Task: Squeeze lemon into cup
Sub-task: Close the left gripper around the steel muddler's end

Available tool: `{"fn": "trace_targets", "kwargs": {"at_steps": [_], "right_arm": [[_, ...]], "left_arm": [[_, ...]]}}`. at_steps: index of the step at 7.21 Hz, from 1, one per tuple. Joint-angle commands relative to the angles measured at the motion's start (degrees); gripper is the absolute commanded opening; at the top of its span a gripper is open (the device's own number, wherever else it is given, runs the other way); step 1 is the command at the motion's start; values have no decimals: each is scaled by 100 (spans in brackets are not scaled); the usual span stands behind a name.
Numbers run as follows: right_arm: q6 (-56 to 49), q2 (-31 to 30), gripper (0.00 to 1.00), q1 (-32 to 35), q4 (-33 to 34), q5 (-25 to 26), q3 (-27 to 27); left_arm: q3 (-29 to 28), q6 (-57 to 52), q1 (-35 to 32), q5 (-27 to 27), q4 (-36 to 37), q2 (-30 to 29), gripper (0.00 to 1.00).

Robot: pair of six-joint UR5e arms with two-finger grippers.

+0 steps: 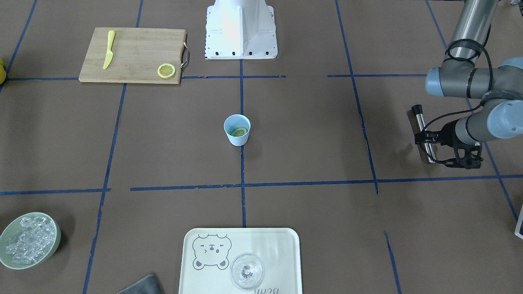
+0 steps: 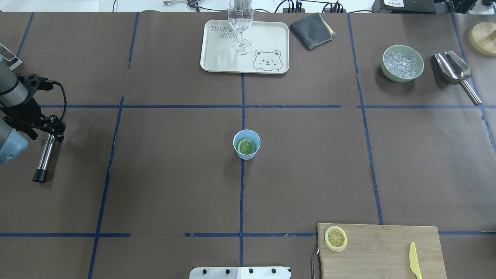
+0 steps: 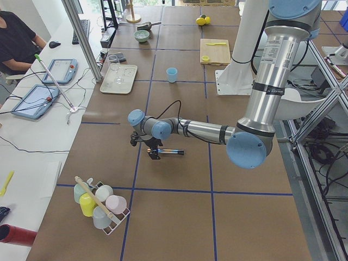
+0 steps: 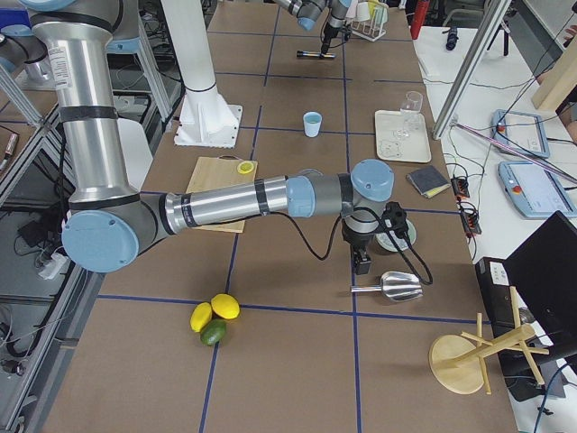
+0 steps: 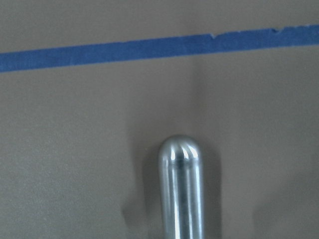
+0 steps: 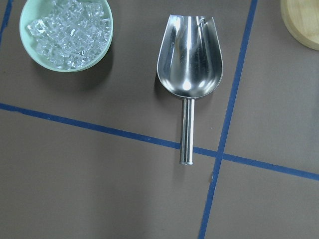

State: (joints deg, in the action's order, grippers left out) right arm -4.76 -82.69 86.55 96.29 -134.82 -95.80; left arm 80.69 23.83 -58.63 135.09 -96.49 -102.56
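The light-blue cup (image 1: 238, 141) stands upright at the table's middle, and also shows in the overhead view (image 2: 248, 155). One lime slice (image 2: 246, 146) lies flat inside it. A lemon slice (image 2: 335, 238) lies on the wooden cutting board (image 2: 383, 248). My left gripper (image 1: 425, 138) is far from the cup at the table's edge. Its fingers close around a metal rod (image 2: 45, 155) with a black tip, low over the table. My right gripper (image 4: 362, 263) shows only in the exterior right view, above the steel scoop (image 6: 189, 59). It is open.
A yellow knife (image 2: 414, 265) lies on the cutting board. A pale green bowl of ice (image 2: 403, 63) stands beside the scoop. A cream tray (image 2: 267, 42) holds a clear glass (image 2: 240, 23), with a grey cloth (image 2: 312, 30) next to it.
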Motion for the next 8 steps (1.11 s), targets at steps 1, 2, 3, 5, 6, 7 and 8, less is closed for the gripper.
{"fn": "trace_targets", "kwargs": {"at_steps": [1,2,3,5,6,7,8], "right_arm": [[1,16,100,11,-5,0,-1],[-7,16,100,37,4,-9,-1],[-8,16,100,63,4,-9,-9],[-8,8,100,72,-5,-9,-9],[-8,-1,100,81,4,-18,-9],[-8,-1,100,81,4,-9,-9],[-8,-10,100,81,12,-9,-18]], "left_arm": [[-1,7,0,-9,-2,-1,59],[-1,7,0,-9,-2,-1,42],[-1,16,0,-9,7,-1,26],[34,25,0,-9,16,-1,0],[226,34,-17,-43,51,7,0],[602,51,-96,-357,129,25,0],[1111,43,-192,-604,504,103,0]]}}
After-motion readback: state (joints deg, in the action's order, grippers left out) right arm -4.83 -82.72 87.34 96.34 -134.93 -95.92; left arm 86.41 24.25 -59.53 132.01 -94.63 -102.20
